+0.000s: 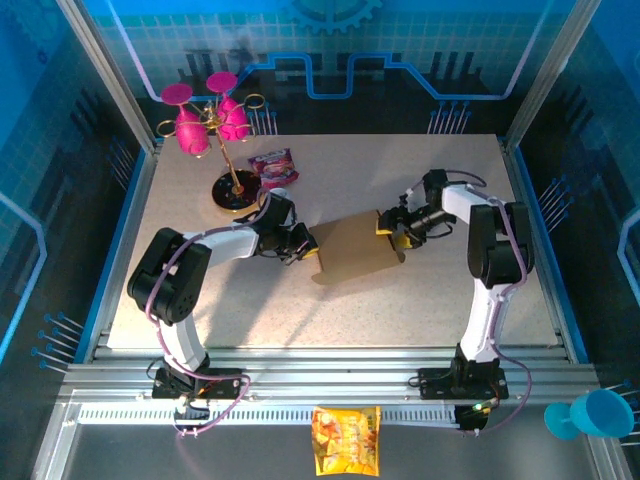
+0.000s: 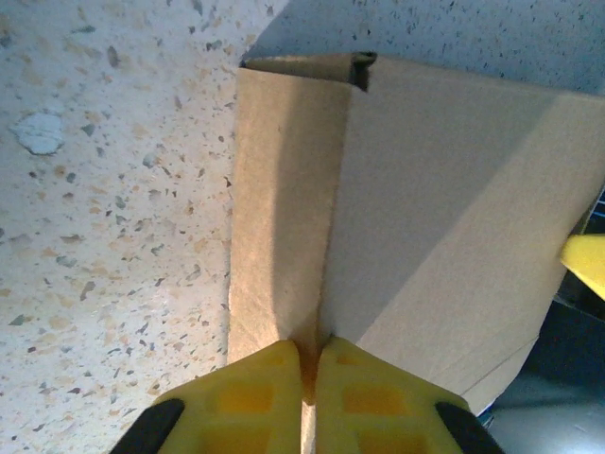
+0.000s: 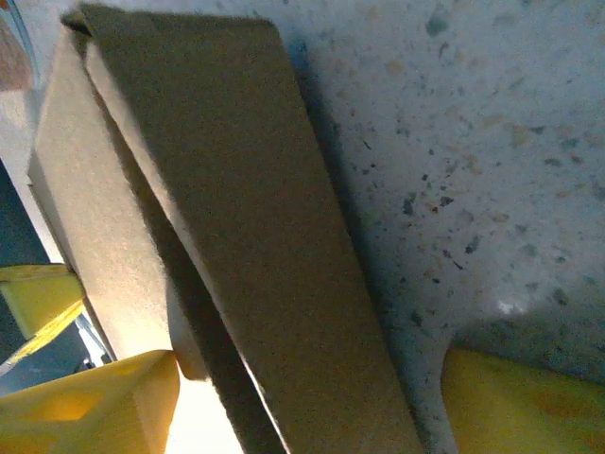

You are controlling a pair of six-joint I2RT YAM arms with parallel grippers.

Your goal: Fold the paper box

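Observation:
The paper box (image 1: 355, 250) lies in the middle of the table as a brown cardboard sheet with raised flaps. At its left edge my left gripper (image 1: 308, 245) is shut on it. In the left wrist view the yellow fingers (image 2: 255, 392) pinch an upright fold of the paper box (image 2: 444, 208), with the left gripper (image 2: 308, 378) closed tight. My right gripper (image 1: 393, 228) stands at the box's right edge. It is open (image 3: 307, 416), with a cardboard flap (image 3: 246, 189) slanting between its spread fingers (image 3: 525, 407) and a gap on the right side.
A gold stand with pink cups (image 1: 215, 120) and a purple packet (image 1: 273, 167) sit at the back left. A yellow snack bag (image 1: 346, 440) lies on the front rail. A teal cup (image 1: 590, 415) is at the front right. Metal frame posts border the table.

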